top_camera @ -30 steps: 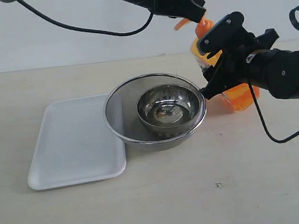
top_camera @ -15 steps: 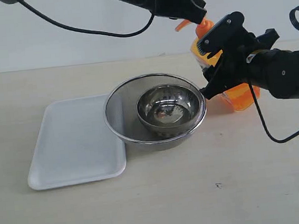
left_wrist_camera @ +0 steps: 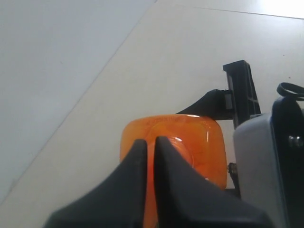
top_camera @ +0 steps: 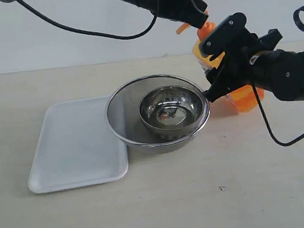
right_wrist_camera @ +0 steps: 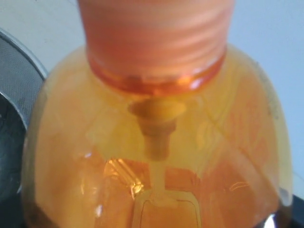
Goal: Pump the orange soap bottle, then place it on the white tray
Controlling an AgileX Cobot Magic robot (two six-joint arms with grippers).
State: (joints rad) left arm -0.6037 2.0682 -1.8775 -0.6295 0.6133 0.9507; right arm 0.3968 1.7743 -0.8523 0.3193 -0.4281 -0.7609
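The orange soap bottle (top_camera: 243,97) is just to the right of the round steel mesh strainer (top_camera: 121,117), and it leans with its top toward the strainer. Its orange bottom is close to the table (top_camera: 229,192), but I cannot tell if it touches the table or is slightly above it.

The right gripper (top_camera: 208,68) is clamped around the body of the bottle, with one black finger above it and one below. The pads themselves are hidden behind the bottle, so the contact is probably there but not clearly seen. The right wrist view is almost filled by the shoulder and the ribbed collar of the bottle (right_wrist_camera: 156,142), and the inner tube shows through the translucent plastic. The edge of the strainer (right_wrist_camera: 14,61) appears beside the bottle in that view.

The left gripper (top_camera: 203,18) reaches across from above the strainer to the orange pump head (top_camera: 204,31). In the left wrist view its two black fingers (left_wrist_camera: 137,156) are together, with only a thin slit between them, and their tips lie against the flat top of the pump head (left_wrist_camera: 190,137).

A steel bowl (top_camera: 147,120) sits inside the strainer. The white tray (top_camera: 64,155) lies flat on the left side of the strainer, and its right edge goes slightly under the strainer's rim. The bottle is on the opposite side, well apart from the tray.
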